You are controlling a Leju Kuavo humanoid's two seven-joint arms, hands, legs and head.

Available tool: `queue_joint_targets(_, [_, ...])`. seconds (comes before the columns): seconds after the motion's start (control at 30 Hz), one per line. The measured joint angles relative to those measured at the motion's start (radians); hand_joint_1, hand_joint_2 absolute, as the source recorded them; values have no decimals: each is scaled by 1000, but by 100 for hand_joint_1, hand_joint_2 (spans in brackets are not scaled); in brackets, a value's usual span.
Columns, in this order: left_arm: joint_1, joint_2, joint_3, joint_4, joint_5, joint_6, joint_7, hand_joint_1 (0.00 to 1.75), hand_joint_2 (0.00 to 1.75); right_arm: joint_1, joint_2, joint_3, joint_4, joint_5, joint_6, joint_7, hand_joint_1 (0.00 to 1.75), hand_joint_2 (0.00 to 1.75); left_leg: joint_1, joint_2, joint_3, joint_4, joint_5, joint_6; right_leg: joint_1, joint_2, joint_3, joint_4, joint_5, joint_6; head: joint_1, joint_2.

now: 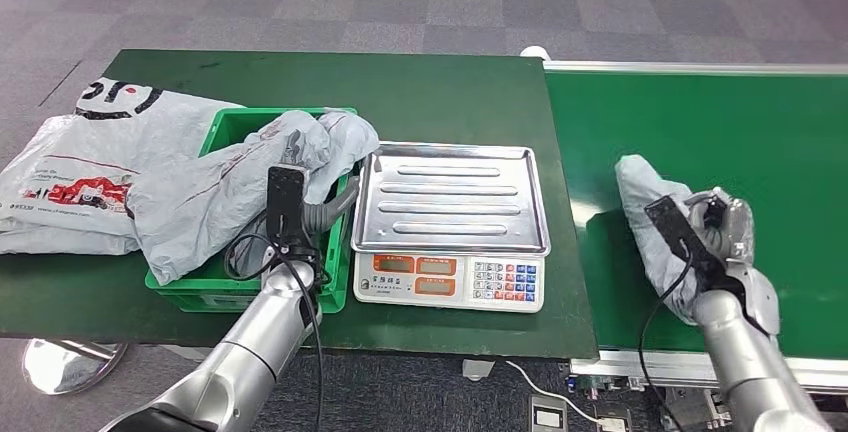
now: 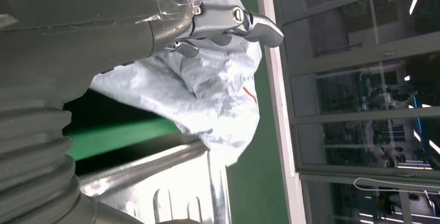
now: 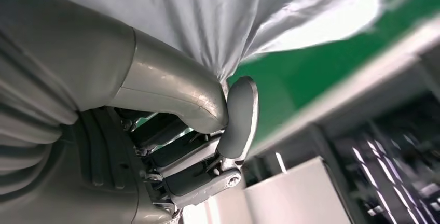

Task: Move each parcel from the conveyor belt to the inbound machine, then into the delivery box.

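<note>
At right of the frame, the right hand (image 1: 722, 237) pinches a grey parcel (image 1: 650, 222) above the green conveyor belt (image 1: 720, 132). At lower left, the left hand (image 1: 300, 214) hangs open over the green box (image 1: 240, 122) of bags (image 1: 200, 192), beside the scale (image 1: 450, 202).

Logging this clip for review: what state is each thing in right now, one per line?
right hand: gripping a grey parcel on the conveyor belt.
left hand: open, fingers apart over the green box.
grey bags: crumpled, spilling over the box's left rim.
scale: tray bare, displays too small to read.
</note>
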Motion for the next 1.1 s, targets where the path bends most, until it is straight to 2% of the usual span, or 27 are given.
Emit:
queue_joint_targets(0.13, [-4, -8, 0, 7, 0, -1, 0, 0, 175, -49, -26, 30, 11, -38, 1, -18, 175, 175, 0, 0, 0, 0, 0, 0, 0, 0, 0, 0, 0, 0, 0, 0])
queue_joint_targets(0.43, [-7, -12, 0, 17, 0, -4, 0, 0, 175, -61, -42, 61, 25, -56, -2, -23, 175, 175, 0, -1, 0, 0, 0, 0, 0, 0, 0, 0, 0, 0, 0, 0])
queue_joint_targets(0.63, [-9, -18, -5, 21, 1, -7, 0, 0, 175, -88, -44, 66, 25, -190, 15, -86, 175, 175, 0, 0, 0, 0, 0, 0, 0, 0, 0, 0, 0, 0, 0, 0])
queue_joint_targets(0.9, [-14, -37, -21, 32, 16, -22, -2, 0, 175, -114, -47, 108, -25, -279, -61, -130, 175, 175, 0, 0, -1, 0, 0, 0, 0, 0, 0, 0, 0, 0, 0, 0])
queue_joint_targets(1.0, [-16, -48, -37, 37, 15, -30, 5, 0, 175, -171, -38, 147, -27, -285, -71, -163, 175, 175, 0, 1, -2, 0, 0, 0, 0, 1, -1, 1, 1, 0, 0, 0])
queue_joint_targets(1.1, [-28, -68, -59, 46, 15, -33, 22, 0, 175, -295, 8, 217, 29, -255, -93, -178, 175, 175, 0, 6, -1, 0, 1, -1, 0, 6, -3, 1, 2, -1, 0, 0])
